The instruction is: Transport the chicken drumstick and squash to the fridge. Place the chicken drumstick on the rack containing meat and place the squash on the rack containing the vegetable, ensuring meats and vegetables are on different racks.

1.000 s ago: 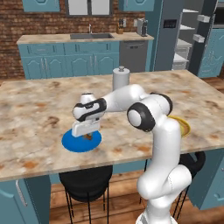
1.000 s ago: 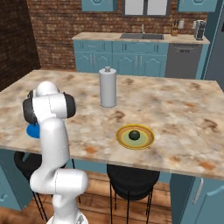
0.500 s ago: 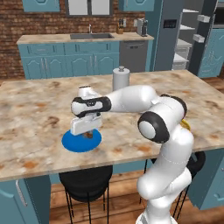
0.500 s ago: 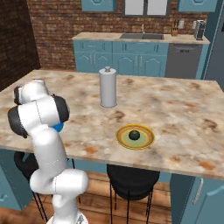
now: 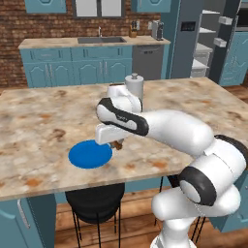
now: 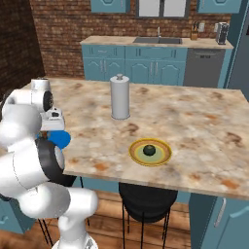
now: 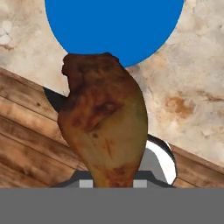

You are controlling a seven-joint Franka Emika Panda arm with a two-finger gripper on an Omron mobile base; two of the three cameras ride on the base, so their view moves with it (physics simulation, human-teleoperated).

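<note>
Counter [image 5: 38,121]: mottled beige stone look, polished, smooth. Chicken drumstick [image 7: 105,122]: brown, rough blotchy skin, slight sheen. Blue plate [image 5: 90,154]: flat matt, plastic-like, no texture. Floor [image 7: 26,144]: wood planks, visible grain. Back wall [image 6: 73,34]: rough red brick. Paper towel roll [image 6: 119,98]: pale grey, matt.

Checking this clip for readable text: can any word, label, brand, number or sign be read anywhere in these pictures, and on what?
None can be read.
The fridge has a dark panel with small lit marks: too small and blurred to read.
The chicken drumstick, blue plate, yellow plate and paper towel roll carry no writing.
</note>
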